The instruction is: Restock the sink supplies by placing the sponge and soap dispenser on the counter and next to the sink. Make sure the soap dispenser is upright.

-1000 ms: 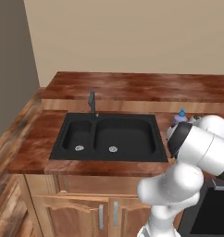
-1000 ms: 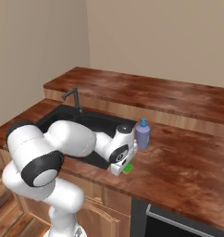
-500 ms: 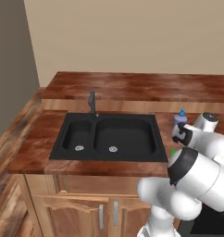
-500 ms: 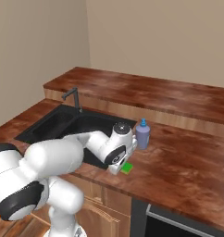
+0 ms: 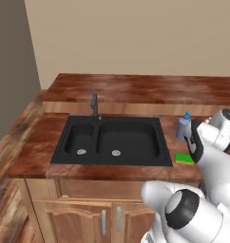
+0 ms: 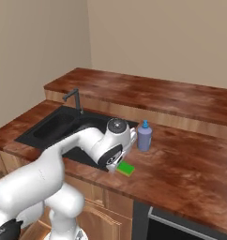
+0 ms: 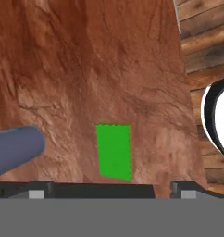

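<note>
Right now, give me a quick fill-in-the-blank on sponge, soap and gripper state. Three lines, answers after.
1. The sponge lies flat on the ______, right of the sink.
2. The soap dispenser stands ______ beside the sponge.
3. The gripper above the sponge has its jaws ______, with nothing between them.

Missing words: counter; upright; open

In the right base view I see bare counter [image 6: 190, 164] to the right; the soap dispenser [image 6: 144, 136] and sponge [image 6: 126, 168] crowd the sink [image 6: 59, 126] edge at centre.
</note>
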